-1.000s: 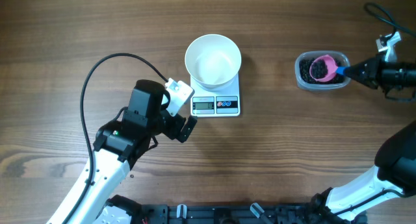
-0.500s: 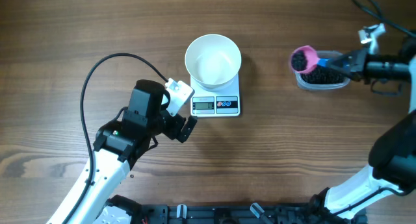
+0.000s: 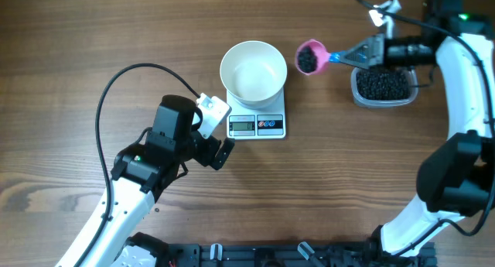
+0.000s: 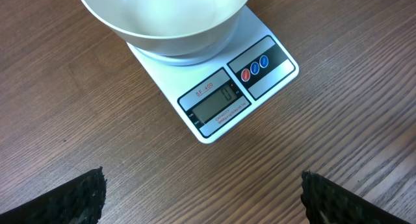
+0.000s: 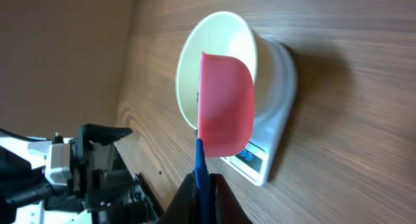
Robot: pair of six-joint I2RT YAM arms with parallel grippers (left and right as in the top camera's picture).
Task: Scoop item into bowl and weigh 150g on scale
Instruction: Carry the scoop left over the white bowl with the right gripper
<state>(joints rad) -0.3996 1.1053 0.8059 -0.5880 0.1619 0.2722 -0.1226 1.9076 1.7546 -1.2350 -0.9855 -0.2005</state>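
One scoopful is on its way. My right claw (image 3: 356,56) is clamped fully shut on the thin blue handle (image 3: 339,57) of the pink scoop (image 3: 309,58), whose cup carries a dark load of the beans (image 3: 307,61). A second ago that cup sat down in the clear tub (image 3: 355,86), well to the right of the scale (image 3: 258,124). Now it hangs in the air between tub and scale, just beside the rim of the white bowl (image 3: 253,72) that stands on the scale's platform. I read that as the carry nearly done. The bowl is bare, so this looks like the first load, and what's left is to get over the bowl and tip. Most of the beans lie in the tub. My left claw (image 3: 215,137) has not moved; it waits wide open and empty just left of the scale's display end.

Overhead gives me the load inside the cup and the gap to the bowl. The right wrist camera can't see the beans at all. It shows only the scoop's pink underside in front of the bowl and scale, with the handle running down between the closed fingers. The left wrist camera lets me read the display (image 4: 219,102), which shows zero with the bowl on it, so the scale looks tared.
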